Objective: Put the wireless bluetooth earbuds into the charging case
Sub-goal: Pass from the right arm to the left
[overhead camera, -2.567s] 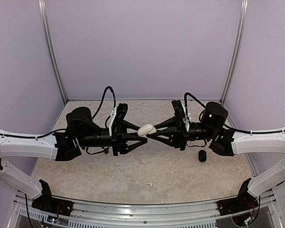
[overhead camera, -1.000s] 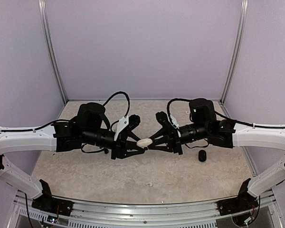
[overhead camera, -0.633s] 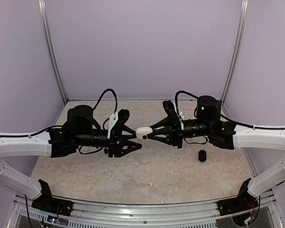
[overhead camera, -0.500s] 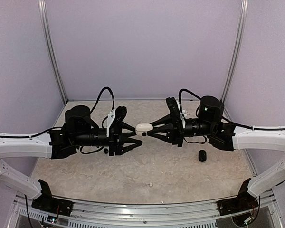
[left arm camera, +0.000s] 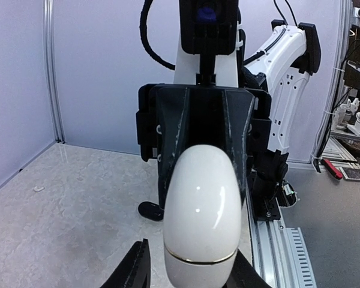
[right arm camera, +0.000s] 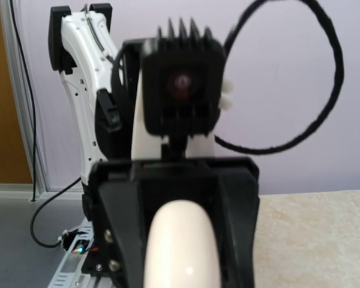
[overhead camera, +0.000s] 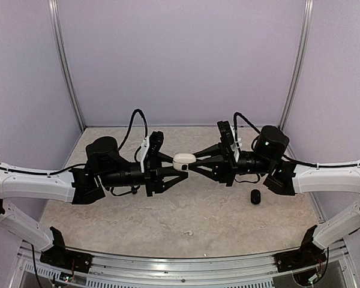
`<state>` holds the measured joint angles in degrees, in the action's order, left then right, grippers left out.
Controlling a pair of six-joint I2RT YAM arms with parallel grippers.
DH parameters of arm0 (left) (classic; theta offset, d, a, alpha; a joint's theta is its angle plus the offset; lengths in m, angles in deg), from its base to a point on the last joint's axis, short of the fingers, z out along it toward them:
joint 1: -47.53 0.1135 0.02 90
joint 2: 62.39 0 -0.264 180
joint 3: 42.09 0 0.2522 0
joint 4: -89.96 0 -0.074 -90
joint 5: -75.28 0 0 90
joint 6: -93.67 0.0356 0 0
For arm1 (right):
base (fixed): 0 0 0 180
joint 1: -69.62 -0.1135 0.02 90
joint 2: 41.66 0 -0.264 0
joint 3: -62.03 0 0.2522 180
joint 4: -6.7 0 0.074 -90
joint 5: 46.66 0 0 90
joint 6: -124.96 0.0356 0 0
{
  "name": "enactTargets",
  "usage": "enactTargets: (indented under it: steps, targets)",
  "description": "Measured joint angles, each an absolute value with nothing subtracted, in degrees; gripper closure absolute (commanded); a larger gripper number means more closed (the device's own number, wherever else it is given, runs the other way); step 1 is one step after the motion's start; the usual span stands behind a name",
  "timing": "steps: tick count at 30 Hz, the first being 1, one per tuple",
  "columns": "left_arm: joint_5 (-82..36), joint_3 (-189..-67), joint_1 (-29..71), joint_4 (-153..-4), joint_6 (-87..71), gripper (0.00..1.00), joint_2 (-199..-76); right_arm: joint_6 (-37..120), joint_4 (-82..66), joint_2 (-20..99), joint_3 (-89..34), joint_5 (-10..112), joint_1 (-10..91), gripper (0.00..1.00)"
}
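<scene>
The white pebble-shaped charging case (overhead camera: 184, 160) hangs in mid-air between both arms, lid seam closed. My right gripper (overhead camera: 195, 163) is shut on its right end; the left wrist view shows its black fingers (left arm camera: 171, 141) clamping the case's (left arm camera: 202, 216) far end. My left gripper (overhead camera: 177, 165) surrounds the left end, jaws partly open. In its own view (left arm camera: 190, 273) one finger (left arm camera: 138, 270) stands a little off the case and the other touches it. The right wrist view shows the case (right arm camera: 180, 252) with the left gripper behind it. No earbuds show.
A small black pebble-shaped object (overhead camera: 255, 197) lies on the marbled table (overhead camera: 186, 207) under the right arm, also seen on the floor past the case (left arm camera: 150, 210). A tiny pale speck (overhead camera: 189, 233) lies near the front. Lilac walls enclose the table.
The left gripper let go and drew back left while the right gripper kept the case. It has now come back around the case's left end. The case rose slightly.
</scene>
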<state>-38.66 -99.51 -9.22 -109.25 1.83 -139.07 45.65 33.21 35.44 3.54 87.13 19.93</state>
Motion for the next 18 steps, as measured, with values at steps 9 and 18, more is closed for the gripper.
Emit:
enactTargets:
  steps: [9,18]
  targets:
    - [-38.7,-99.5,-9.5,-111.3,1.1,0.55,-139.9,46.5,34.7,35.4,4.1,87.2,19.9,0.93]
    - [-38.7,-99.5,-9.5,-112.0,0.8,0.58,-139.9,46.5,34.9,35.4,4.4,87.2,19.9,0.91]
